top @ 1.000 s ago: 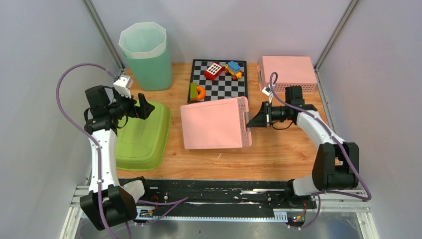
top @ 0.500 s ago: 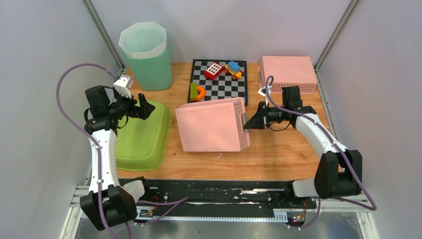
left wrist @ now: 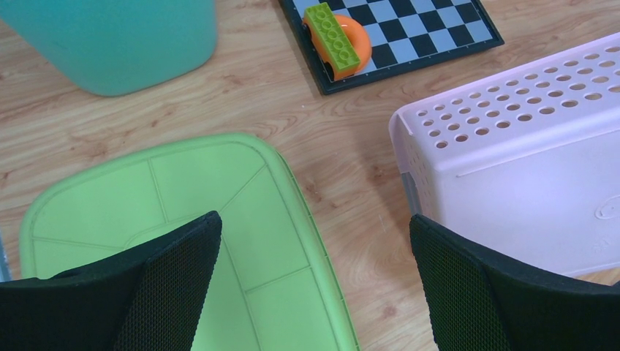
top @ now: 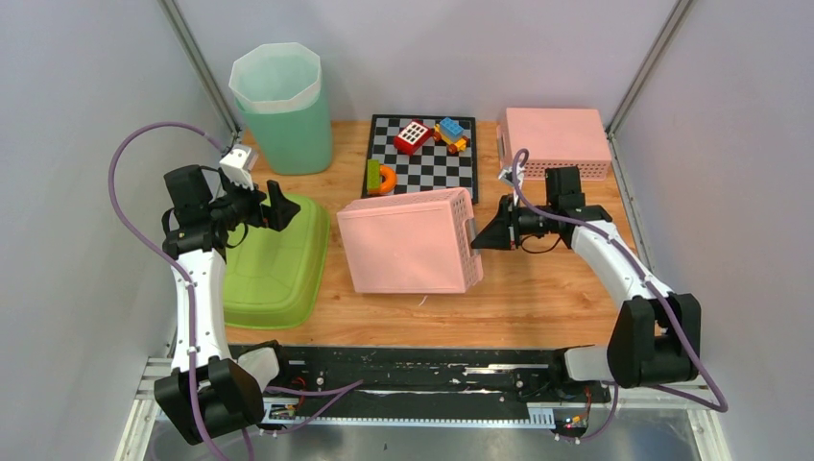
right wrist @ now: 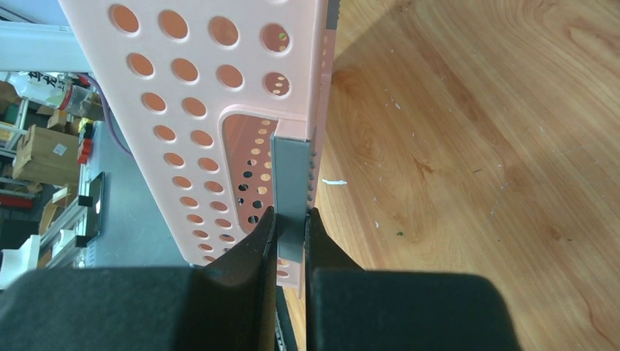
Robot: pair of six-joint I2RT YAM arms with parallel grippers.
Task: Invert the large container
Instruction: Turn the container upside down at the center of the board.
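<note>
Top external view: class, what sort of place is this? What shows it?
Probably a robot test cell: left arm and right arm at a walled-in wooden table, toy blocks, large pink container.

Large pink perforated plastic container [top: 403, 245]: rows of round holes on side walls. Lime-green shallow plastic tub [top: 274, 264]: plain. Flat square board [top: 432, 168]: black-and-white chequered.

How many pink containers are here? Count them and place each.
2. The large pink container is mid-table, tipped up, held in the jaws of the right gripper. The small pink container sits at the far right corner. None seems hidden.
</note>
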